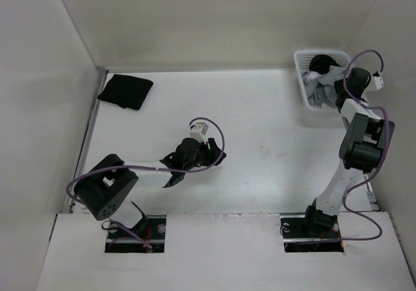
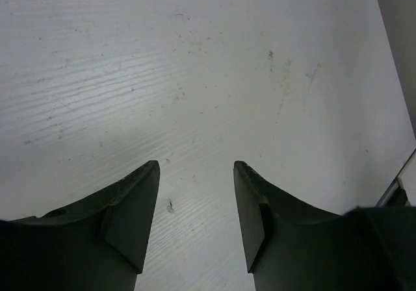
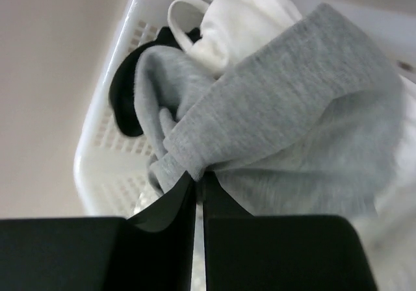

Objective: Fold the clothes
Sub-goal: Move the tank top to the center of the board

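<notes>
1 black garment (image 1: 125, 91) far-left on table (image 1: 260, 115). Left gripper (image 2: 196, 167): jaws apart, above tabletop. 1 basket (image 3: 107, 141) far right holding 1 grey tank top (image 3: 279, 109), 1 white piece (image 3: 244, 12), 1 black piece (image 3: 123, 102). Right gripper (image 3: 197, 179): clamped on grey tank top.

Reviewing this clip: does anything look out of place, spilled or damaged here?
Nothing is spilled or damaged. The white basket at the far right corner is heaped untidily, and the right pincer pinches the grey knit garment inside it. A black garment lies neatly folded at the far left corner.
</notes>
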